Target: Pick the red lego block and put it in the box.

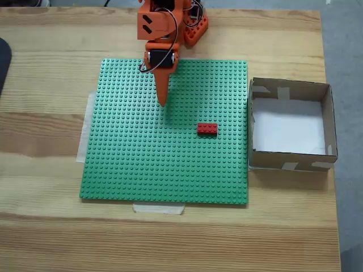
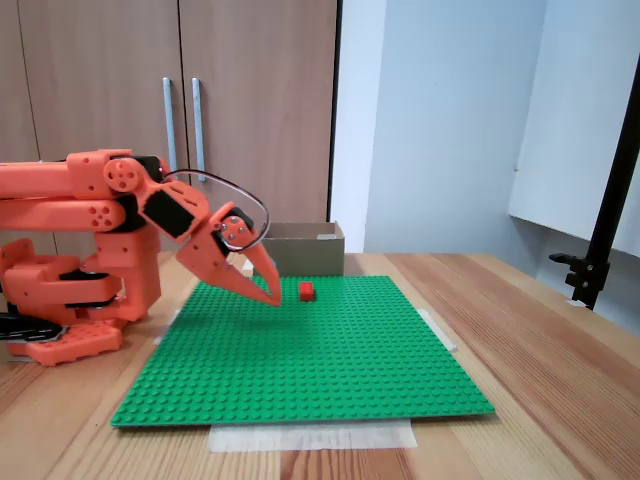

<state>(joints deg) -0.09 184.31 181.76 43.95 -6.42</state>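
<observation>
The red lego block [image 1: 207,129] [image 2: 307,291] lies flat on the green studded baseplate [image 1: 164,164] [image 2: 310,360], a little right of its middle in the fixed view from above. My orange gripper [image 1: 163,102] [image 2: 273,298] hovers low over the plate with its tips pointing down, up and to the left of the block and apart from it. Its fingers meet at the tips, shut on nothing. The open-topped cardboard box [image 1: 290,160] [image 2: 310,255] stands off the plate's right edge in the view from above, its white floor bare.
The arm's base [image 1: 190,28] [image 2: 70,300] sits at the plate's far edge. Tape strips [image 1: 159,208] hold the plate to the wooden table [image 1: 45,136]. A black clamp stand [image 2: 600,250] rises at the table's edge in the side view.
</observation>
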